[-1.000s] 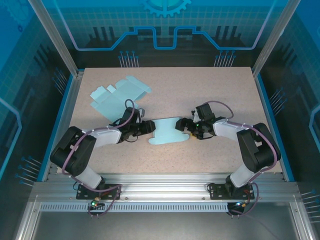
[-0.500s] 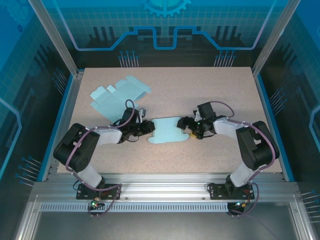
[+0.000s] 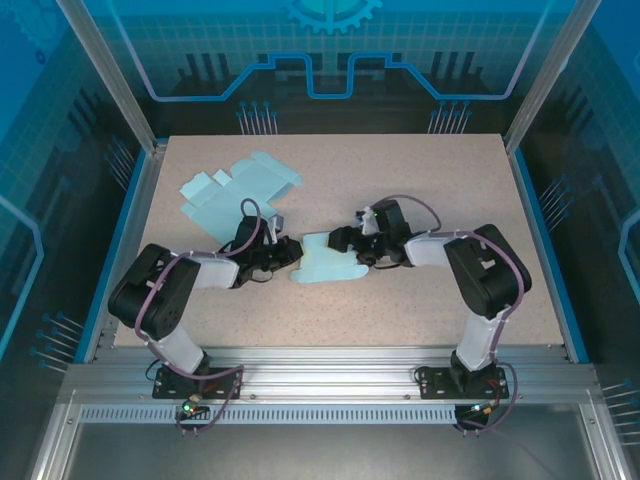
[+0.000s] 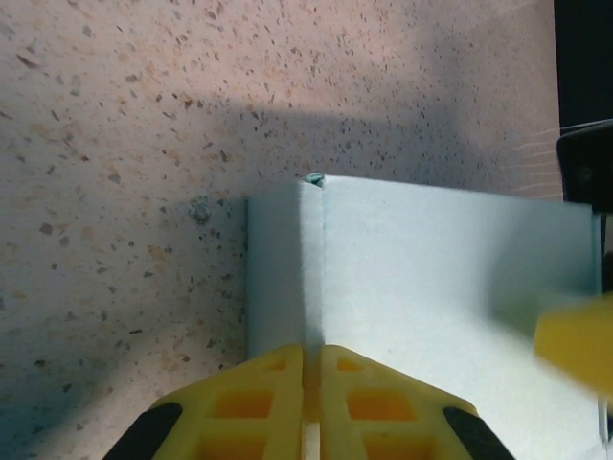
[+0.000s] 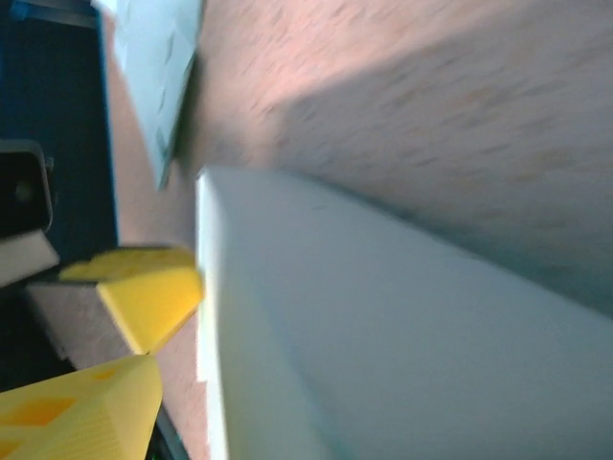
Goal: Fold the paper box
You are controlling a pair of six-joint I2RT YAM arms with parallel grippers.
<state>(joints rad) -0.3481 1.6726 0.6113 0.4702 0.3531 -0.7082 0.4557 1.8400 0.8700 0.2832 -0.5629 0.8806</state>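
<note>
Right gripper (image 3: 343, 241) nearer paper box (image 3: 325, 265); flat blank (image 3: 235, 190) far-left.

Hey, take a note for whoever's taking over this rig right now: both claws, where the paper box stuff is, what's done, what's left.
Left claw: shut on the left edge of the paper box, mid-table.
Right claw: open at the box's right side, holding nothing.
Second flat cutout: lying at the far left of the table, apart from both arms.
Done: a crease shows near the gripped edge; the box is already partly folded up.
Left: raise the remaining panels and close the box.
</note>
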